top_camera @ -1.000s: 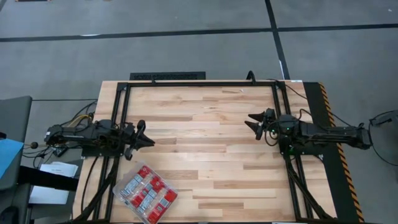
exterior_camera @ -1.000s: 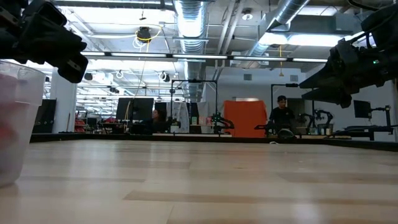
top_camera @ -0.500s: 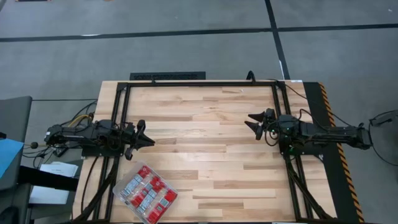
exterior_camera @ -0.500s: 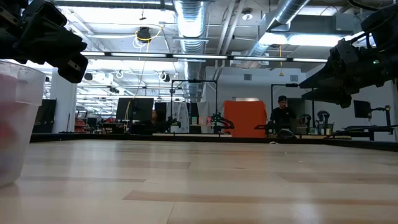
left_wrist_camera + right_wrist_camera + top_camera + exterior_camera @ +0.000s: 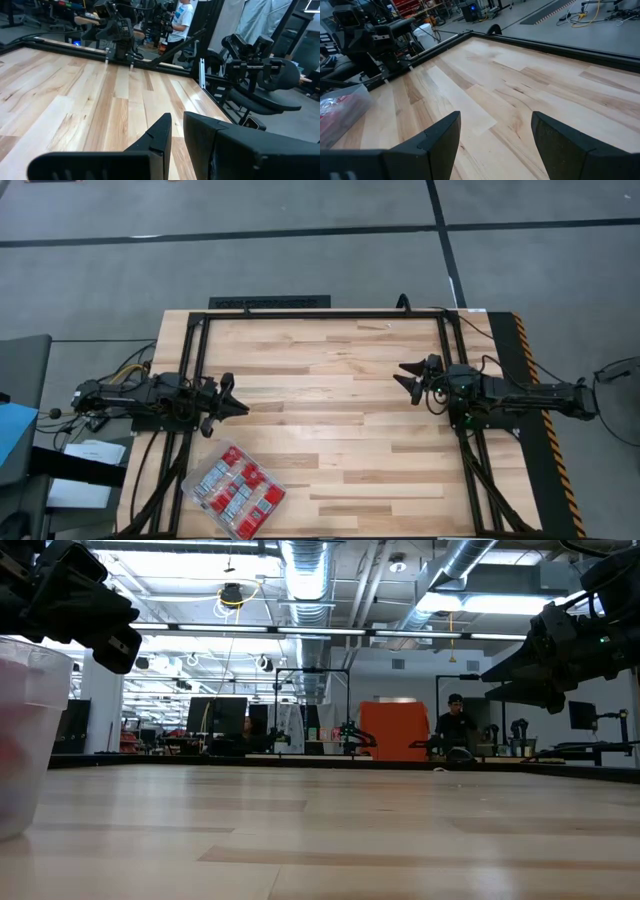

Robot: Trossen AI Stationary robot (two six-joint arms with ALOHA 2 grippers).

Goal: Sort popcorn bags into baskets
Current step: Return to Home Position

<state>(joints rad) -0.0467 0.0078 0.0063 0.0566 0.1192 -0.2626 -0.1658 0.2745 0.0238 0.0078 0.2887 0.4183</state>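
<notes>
Diagonally, the clear tray (image 5: 186, 483) is set at the near left corner of the worktop (image 5: 330, 435). Its long axis is run from the left edge toward the near edge, so that one short end is pointed to the far left and the other to the near right. The popcorn bags (image 5: 238, 490) are laid flat inside it, packed side by side in rows along the same slant, red with pale middle panels; how each single bag is turned cannot be told. The left gripper (image 5: 236, 395) is held above the wood by the left edge, just past the tray's far side, and is pointed toward the middle of the worktop. Its fingers (image 5: 159, 137) are drawn nearly together, with only a thin slit left between them, and nothing is held. The right gripper (image 5: 402, 374) is held by the right edge, well apart from the tray, and is pointed toward the left arm. Its fingers (image 5: 442, 137) are spread wide, with nothing between them. A person (image 5: 455, 720) is seen standing in the room behind the worktop.
</notes>
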